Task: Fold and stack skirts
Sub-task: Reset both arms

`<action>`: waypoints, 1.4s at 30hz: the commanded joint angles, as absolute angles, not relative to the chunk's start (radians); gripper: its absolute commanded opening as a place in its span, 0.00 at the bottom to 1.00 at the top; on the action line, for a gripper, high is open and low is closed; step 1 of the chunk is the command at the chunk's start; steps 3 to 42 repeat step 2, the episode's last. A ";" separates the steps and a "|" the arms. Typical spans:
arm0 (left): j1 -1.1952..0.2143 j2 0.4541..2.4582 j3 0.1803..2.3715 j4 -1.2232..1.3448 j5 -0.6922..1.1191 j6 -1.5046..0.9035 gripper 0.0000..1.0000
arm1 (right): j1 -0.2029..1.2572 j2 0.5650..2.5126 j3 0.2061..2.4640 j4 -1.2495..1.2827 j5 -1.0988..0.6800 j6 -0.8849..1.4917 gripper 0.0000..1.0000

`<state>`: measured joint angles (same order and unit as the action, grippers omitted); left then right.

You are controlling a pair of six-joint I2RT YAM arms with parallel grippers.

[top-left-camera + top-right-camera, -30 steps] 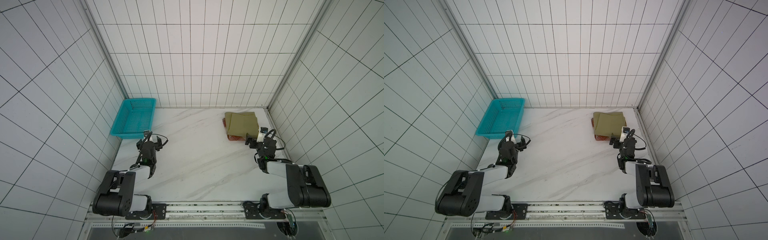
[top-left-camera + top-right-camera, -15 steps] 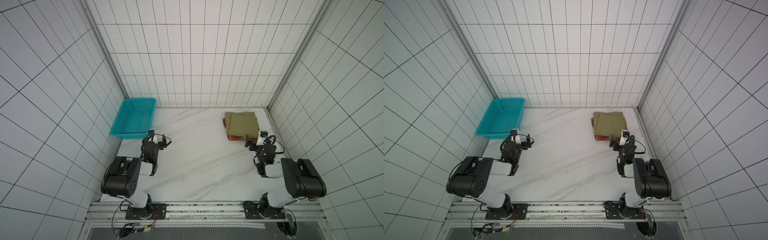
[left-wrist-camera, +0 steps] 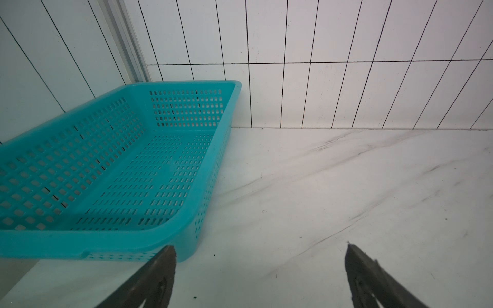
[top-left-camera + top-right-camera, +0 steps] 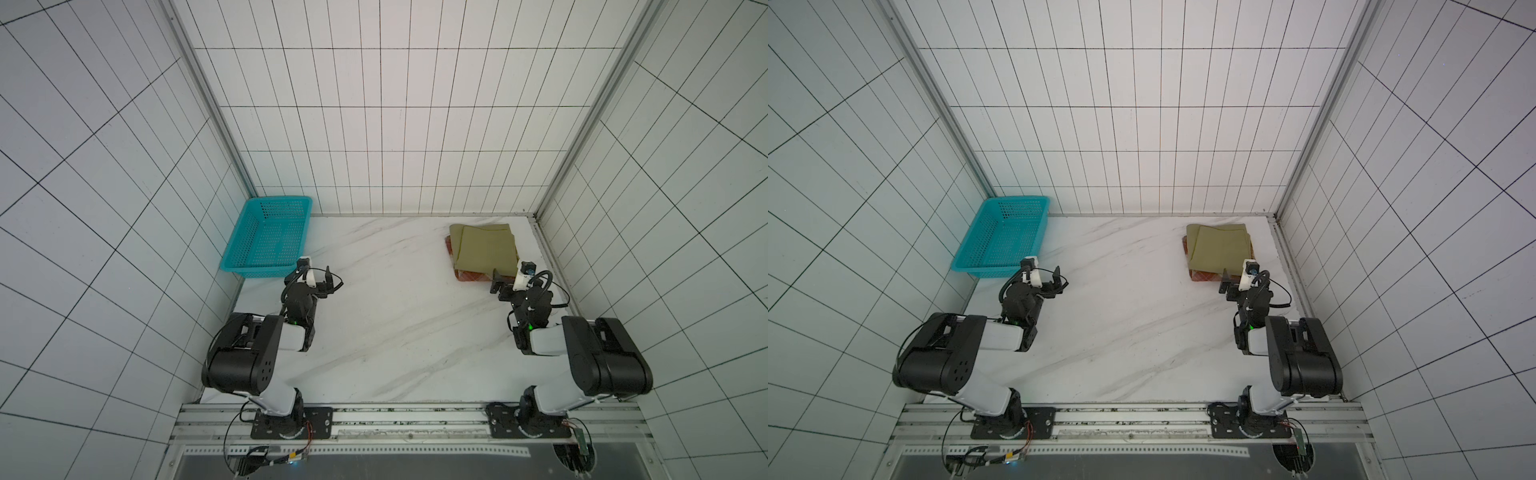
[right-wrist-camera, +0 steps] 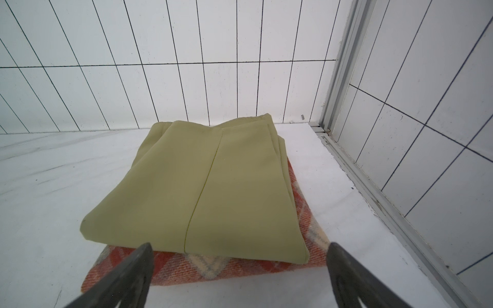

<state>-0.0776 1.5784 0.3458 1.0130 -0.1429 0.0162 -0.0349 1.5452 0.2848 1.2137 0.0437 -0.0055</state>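
On our table (image 4: 395, 332), the basket (image 4: 253, 271) sits far left; the olive skirt (image 4: 486, 249) lies folded atop the plaid skirt (image 5: 240, 269) far right. Our left gripper (image 3: 260, 246) and right gripper (image 5: 240, 245) both stand spread and empty, the right just short of the stack.

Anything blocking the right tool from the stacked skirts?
Nothing visible does. The right tool, jaws open, sits right at the near edge of the rust-red and cream plaid cloth skirt. The folded plain olive-khaki cloth skirt lies on top of it. No other object shows on the white marble tabletop beside them.
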 commanded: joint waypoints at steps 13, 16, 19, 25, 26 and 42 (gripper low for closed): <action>-0.075 1.584 0.348 1.031 -0.132 0.032 0.97 | -0.041 1.546 0.256 1.256 0.046 -0.012 1.00; -0.075 1.584 0.348 1.031 -0.132 0.032 0.97 | -0.041 1.546 0.256 1.256 0.046 -0.012 1.00; -0.075 1.584 0.348 1.031 -0.132 0.032 0.97 | -0.041 1.546 0.256 1.256 0.046 -0.012 1.00; -0.075 1.584 0.348 1.031 -0.132 0.032 0.97 | -0.041 1.546 0.256 1.256 0.046 -0.012 1.00; -0.075 1.584 0.348 1.031 -0.132 0.032 0.97 | -0.041 1.546 0.256 1.256 0.046 -0.012 1.00; -0.075 1.584 0.348 1.031 -0.132 0.032 0.97 | -0.041 1.546 0.256 1.256 0.046 -0.012 1.00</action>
